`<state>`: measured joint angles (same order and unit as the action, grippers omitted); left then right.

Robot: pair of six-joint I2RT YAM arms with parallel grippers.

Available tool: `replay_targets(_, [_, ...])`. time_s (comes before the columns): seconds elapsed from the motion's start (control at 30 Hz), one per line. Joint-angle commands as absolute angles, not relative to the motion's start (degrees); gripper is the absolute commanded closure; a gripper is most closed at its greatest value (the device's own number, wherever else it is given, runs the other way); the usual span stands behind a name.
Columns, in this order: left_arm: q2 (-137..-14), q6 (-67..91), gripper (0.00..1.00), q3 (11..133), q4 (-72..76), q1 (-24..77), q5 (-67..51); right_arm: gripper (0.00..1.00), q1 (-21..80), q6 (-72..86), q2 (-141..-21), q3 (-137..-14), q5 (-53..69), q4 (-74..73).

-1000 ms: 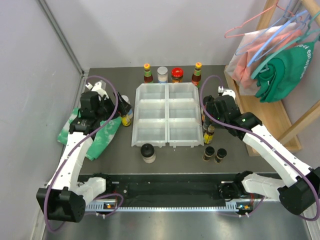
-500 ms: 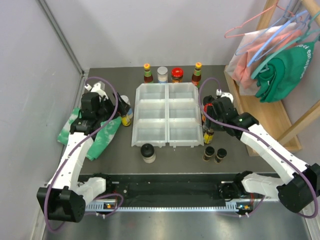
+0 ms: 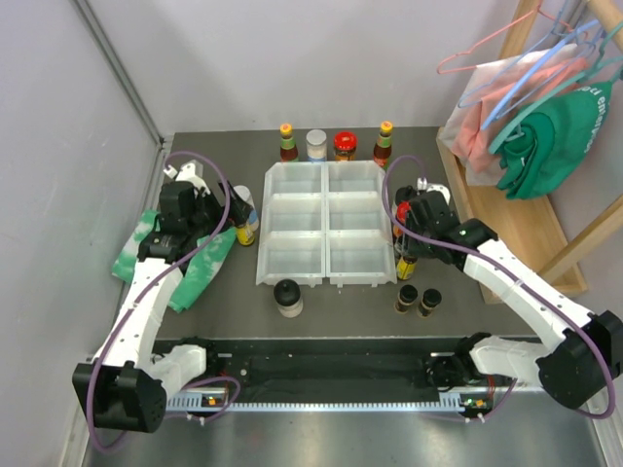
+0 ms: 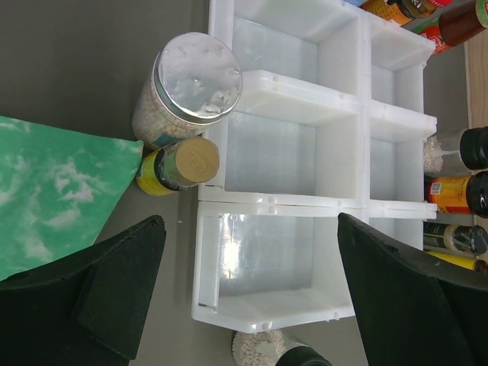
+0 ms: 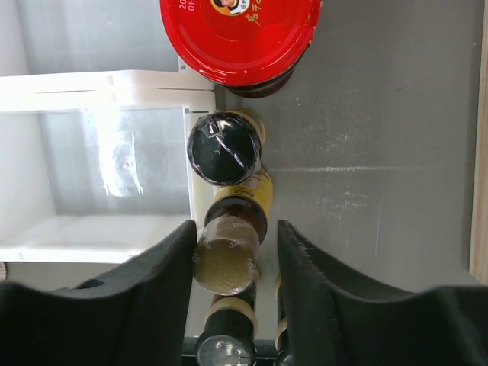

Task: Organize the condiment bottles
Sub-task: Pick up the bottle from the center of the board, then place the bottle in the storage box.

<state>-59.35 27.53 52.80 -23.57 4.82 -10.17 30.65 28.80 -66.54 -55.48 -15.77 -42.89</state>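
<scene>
The condiment bottles stand around a white tray (image 3: pixel 324 224). My right gripper (image 5: pixel 236 229) hangs just right of the tray over a clear-capped yellow-labelled bottle (image 5: pixel 225 263). Its jaws straddle the cap: the left finger (image 5: pixel 164 282) touches it and a narrow gap remains at the right finger (image 5: pixel 313 282). Behind it stand a black-capped bottle (image 5: pixel 223 149) and a red-lidded jar (image 5: pixel 240 34). My left gripper (image 4: pixel 250 221) is wide open and empty just left of the tray, beside a pale-lidded jar (image 4: pixel 194 76) and a tan-capped yellow bottle (image 4: pixel 191 160).
Several bottles line the tray's far side, among them a red-lidded jar (image 3: pixel 344 146). A black-capped jar (image 3: pixel 287 297) and two small dark jars (image 3: pixel 417 300) stand in front. A green-white cloth (image 3: pixel 175 263) lies left. A wooden rack (image 3: pixel 545 224) with hangers borders the right.
My right gripper shifted slightly left and lower toward the bottles beside the tray, and its jaws narrowed around the clear-capped bottle. The left gripper stayed wide open, barely moving.
</scene>
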Motion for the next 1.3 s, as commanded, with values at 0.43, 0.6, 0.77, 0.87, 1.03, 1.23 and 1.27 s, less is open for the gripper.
replay_targets(0.43, [-57.48, 27.42, 0.01, 51.33, -20.48, 5.01, -7.74, 1.00, 32.78, 28.21, -65.31, -64.06, -21.00, -52.63])
replay_targets(0.6, [-57.04, 27.33, 0.01, 51.06, -20.57, 5.01, -7.03, 1.00, 32.87, 26.19, -63.46, -71.08, -21.36, -56.68])
replay_targets(0.77, [-56.69, 27.16, 0.01, 50.45, -20.04, 5.01, -6.42, 1.00, 32.87, 23.39, -61.70, -77.51, -16.36, -59.14])
replay_targets(0.87, [-56.69, 27.07, 0.01, 50.10, -19.78, 4.92, -6.15, 1.00, 32.78, 21.63, -61.17, -81.38, -11.70, -59.50])
replay_targets(1.03, [-57.04, 27.16, 0.01, 50.10, -19.51, 5.01, -6.24, 1.00, 36.38, 21.71, -64.23, -84.11, -9.92, -56.96])
replay_targets(1.23, [-57.13, 26.98, 0.01, 50.27, -19.95, 4.92, -5.28, 1.00, 46.56, 21.88, -72.32, -88.33, -17.21, -53.89])
replay_targets(1.27, [-57.22, 26.98, 0.01, 50.27, -20.04, 5.01, -5.01, 1.00, 47.19, 21.71, -74.42, -88.77, -17.49, -53.44])
